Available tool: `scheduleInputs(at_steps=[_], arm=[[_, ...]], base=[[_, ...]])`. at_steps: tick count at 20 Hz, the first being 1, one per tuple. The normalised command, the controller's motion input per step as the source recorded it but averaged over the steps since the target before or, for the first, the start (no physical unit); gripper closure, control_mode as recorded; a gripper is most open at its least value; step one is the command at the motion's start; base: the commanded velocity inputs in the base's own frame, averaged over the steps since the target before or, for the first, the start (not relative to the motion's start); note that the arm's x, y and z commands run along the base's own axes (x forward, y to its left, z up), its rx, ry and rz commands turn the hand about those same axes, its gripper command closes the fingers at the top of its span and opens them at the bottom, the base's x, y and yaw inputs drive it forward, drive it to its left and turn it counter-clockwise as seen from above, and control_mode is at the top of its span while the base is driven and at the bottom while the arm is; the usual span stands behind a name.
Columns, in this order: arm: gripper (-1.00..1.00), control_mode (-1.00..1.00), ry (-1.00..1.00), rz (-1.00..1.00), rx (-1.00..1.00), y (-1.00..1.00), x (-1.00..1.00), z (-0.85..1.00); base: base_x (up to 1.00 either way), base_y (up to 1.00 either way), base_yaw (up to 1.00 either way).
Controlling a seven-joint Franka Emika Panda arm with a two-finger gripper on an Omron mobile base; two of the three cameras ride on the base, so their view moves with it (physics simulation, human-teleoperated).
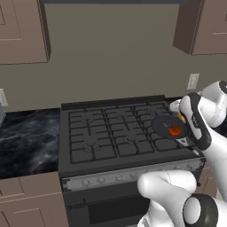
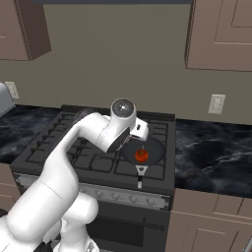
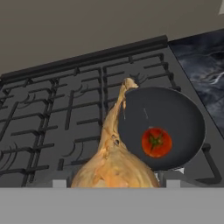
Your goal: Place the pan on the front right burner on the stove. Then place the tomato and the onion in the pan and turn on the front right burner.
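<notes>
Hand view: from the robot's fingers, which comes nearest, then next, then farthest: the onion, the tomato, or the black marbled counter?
1. The tan pointed onion, right at the fingers, bottom centre.
2. The small red tomato, in the round dark pan, just right.
3. The black marbled counter, far upper right beyond the stove.

stove (image 2: 64, 147): dark grates, flanked by black marble desk (image 2: 211, 152) on my right and left | pan (image 3: 175, 113) sits on front right burner (image 3: 205, 164), handle toward the knob strip | tomato (image 3: 156, 142) lies in pan, near its front
</notes>
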Motion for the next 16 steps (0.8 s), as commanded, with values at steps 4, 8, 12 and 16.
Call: scheduleInputs(at_steps=[4,8,12,16], arm=[[1.0,-1.0,0.0,0.0,0.0,-0.17,0.18,-0.16],[1.0,-1.0,0.0,0.0,0.0,-0.19,0.18,-0.14],[1.0,-1.0,0.0,0.0,0.0,-0.14,0.17,-0.02],[1.0,-1.0,0.0,0.0,0.0,-0.07,0.13,-0.08]], base=[[0.0,0.0,0.0],[0.0,0.0,0.0],[0.0,0.0,0.0],[0.0,0.0,0.0]])
